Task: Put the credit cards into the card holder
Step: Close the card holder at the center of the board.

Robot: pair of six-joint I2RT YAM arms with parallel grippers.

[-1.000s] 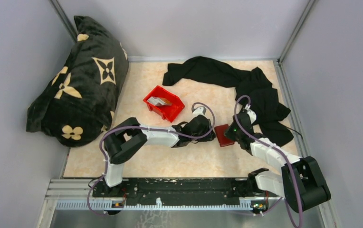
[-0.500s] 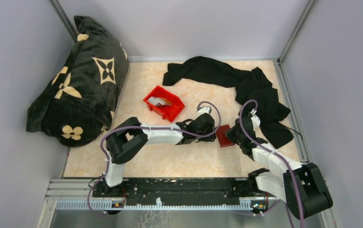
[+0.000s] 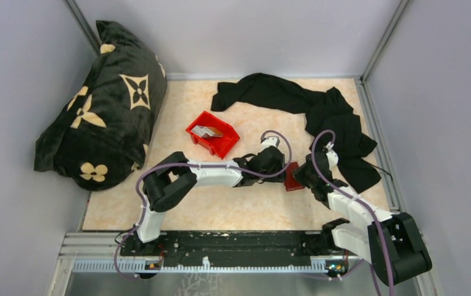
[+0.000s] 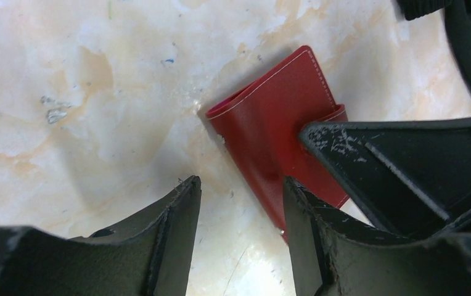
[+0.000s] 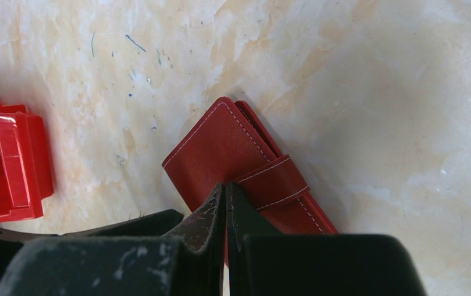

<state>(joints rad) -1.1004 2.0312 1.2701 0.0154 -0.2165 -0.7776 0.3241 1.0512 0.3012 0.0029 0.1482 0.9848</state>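
Observation:
The card holder (image 3: 291, 177) is a dark red folded wallet lying flat on the marbled table, its strap closed over it (image 5: 273, 182). My right gripper (image 5: 225, 188) is shut, and its tips press down on the holder beside the strap. My left gripper (image 4: 239, 200) is open just left of the holder (image 4: 270, 117). Its right finger (image 4: 298, 206) overlaps the holder's near edge, and table and the holder's corner show between the jaws. In the top view both grippers meet over the holder, the left (image 3: 282, 173) and the right (image 3: 299, 176). Pale credit cards (image 3: 207, 131) lie in the red bin.
The bright red plastic bin (image 3: 221, 145) stands just behind and left of the left wrist, and its corner shows in the right wrist view (image 5: 20, 166). Black cloth (image 3: 319, 108) is spread at the back right. A black flowered cushion (image 3: 106, 105) fills the left side.
My left gripper has moved right to the card holder and opened wider. My right arm drew in slightly and stayed shut on top of the holder.

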